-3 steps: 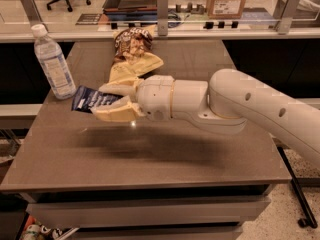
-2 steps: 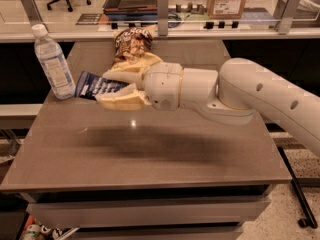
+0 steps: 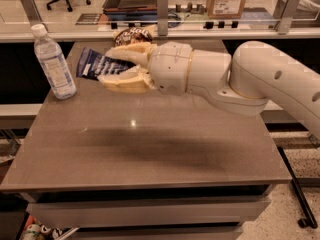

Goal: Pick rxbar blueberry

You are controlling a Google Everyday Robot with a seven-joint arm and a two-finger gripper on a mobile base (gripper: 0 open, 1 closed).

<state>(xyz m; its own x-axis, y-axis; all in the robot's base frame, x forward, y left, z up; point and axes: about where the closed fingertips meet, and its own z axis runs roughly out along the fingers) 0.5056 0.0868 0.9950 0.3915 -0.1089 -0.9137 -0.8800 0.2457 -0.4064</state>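
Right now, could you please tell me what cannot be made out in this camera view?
In the camera view:
rxbar blueberry: its right end is hidden inside the hand, which is closed on it above the table, beside the bottle; lettering unreadable.
Snack bag: mostly hidden behind the hand.
Bottle: label text too small.
Arm: cut off by the right edge.

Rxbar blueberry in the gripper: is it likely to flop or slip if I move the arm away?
The rxbar blueberry juts flat from the gripper above the table without drooping, so it is probably fairly stiff and light. Its wrapper looks smooth, so it may slip in a quick swing. Flat, it should not roll.
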